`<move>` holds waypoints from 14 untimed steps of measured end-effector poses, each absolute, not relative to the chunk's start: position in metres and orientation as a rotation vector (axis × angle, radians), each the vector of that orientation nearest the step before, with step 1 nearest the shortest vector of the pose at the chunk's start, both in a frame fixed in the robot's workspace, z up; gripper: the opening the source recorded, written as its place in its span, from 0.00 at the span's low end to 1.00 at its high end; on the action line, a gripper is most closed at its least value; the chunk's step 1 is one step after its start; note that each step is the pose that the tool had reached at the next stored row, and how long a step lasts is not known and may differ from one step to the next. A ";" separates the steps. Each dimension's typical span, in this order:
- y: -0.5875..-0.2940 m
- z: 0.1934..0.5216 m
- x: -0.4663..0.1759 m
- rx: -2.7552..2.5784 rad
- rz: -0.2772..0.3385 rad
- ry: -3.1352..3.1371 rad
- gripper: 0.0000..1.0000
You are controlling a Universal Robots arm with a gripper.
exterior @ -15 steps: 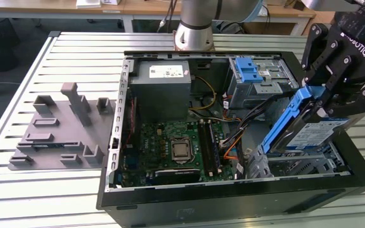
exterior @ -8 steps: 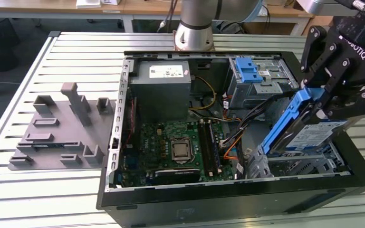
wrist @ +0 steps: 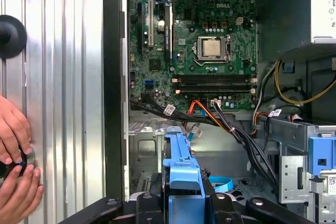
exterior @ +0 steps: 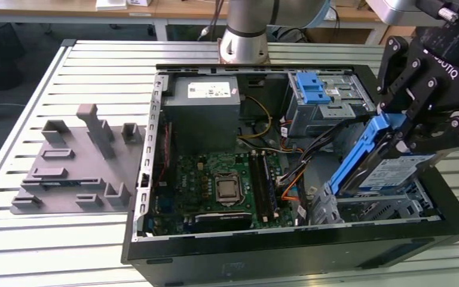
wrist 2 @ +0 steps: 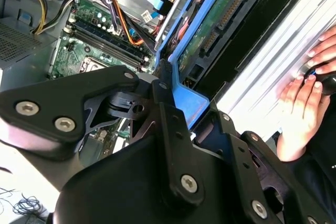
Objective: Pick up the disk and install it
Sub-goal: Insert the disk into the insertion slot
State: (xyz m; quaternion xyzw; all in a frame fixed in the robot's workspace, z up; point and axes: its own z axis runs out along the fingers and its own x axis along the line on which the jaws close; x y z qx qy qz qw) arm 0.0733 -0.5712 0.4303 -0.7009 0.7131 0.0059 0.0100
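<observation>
The silver, blue-bracketed disk (exterior: pixel 382 172) stands steeply tilted inside the computer case (exterior: pixel 293 254).

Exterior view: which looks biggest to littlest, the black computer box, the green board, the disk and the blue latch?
1. Black computer box
2. Green board
3. Disk, though the gripper holds it raised, perhaps nearer the camera, so that's unsure
4. Blue latch

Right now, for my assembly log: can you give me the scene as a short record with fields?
gripper: shut on the disk, above the open computer case
disk: tilted steeply, blue bracket uppermost, lower end at the metal bay on the exterior view's right
case contents: motherboard, power supply, drive cage with blue latch
person: hands resting on the table beside the case
work state: disk held, not yet lying flat in the bay
</observation>
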 end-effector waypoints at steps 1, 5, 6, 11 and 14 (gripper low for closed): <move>-0.571 0.429 0.073 -2.188 0.019 2.226 0.36; -0.571 0.425 0.073 -2.188 0.019 2.226 0.36; -0.571 0.424 0.073 -2.188 0.019 2.226 0.36; -0.572 0.419 0.073 -2.188 0.019 2.226 0.36; -0.572 0.415 0.073 -2.188 0.019 2.226 0.36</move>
